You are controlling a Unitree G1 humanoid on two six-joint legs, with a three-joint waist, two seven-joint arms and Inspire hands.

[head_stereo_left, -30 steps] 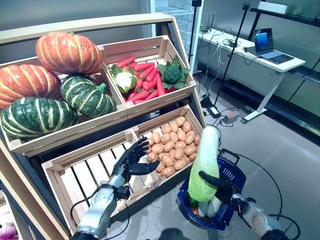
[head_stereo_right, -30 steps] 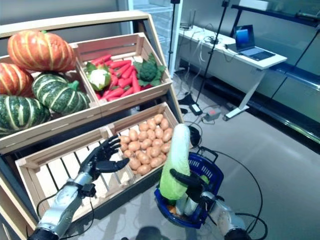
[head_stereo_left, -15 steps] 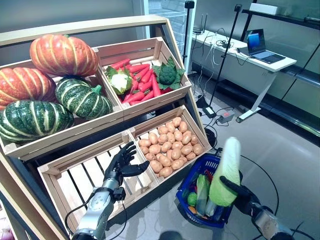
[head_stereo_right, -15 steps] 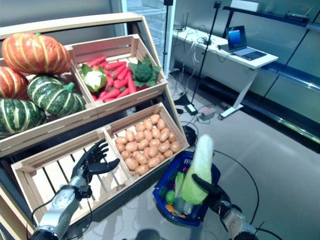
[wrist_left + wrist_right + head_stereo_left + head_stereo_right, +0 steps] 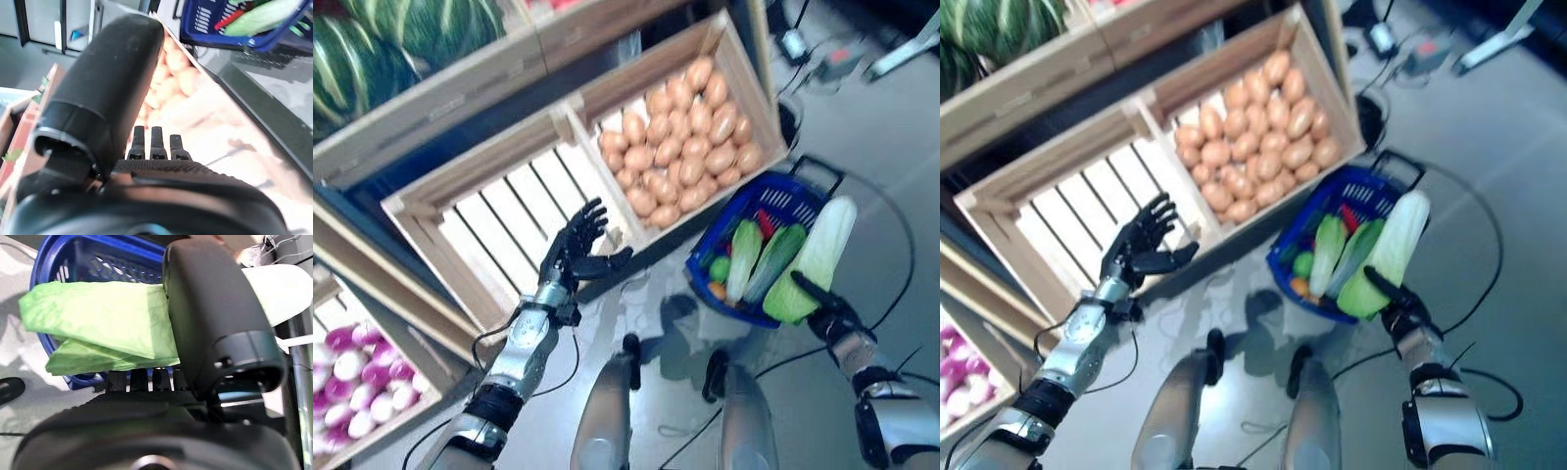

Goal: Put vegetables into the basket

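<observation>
Since the earlier frame the cabbage (image 5: 815, 259) has tipped from near upright to a slant, leafy end low at the near rim of the basket (image 5: 790, 199), and the right robot hand (image 5: 825, 304) grips its lower part with thumb and fingers curled round it. Inside the basket lie other green vegetables (image 5: 744, 258) and a red one, while the left robot hand (image 5: 576, 250) hovers with fingers spread, holding nothing, before the empty slatted crate (image 5: 499, 211). Beyond the basket, the neighbouring crate holds potatoes (image 5: 683, 132).
</observation>
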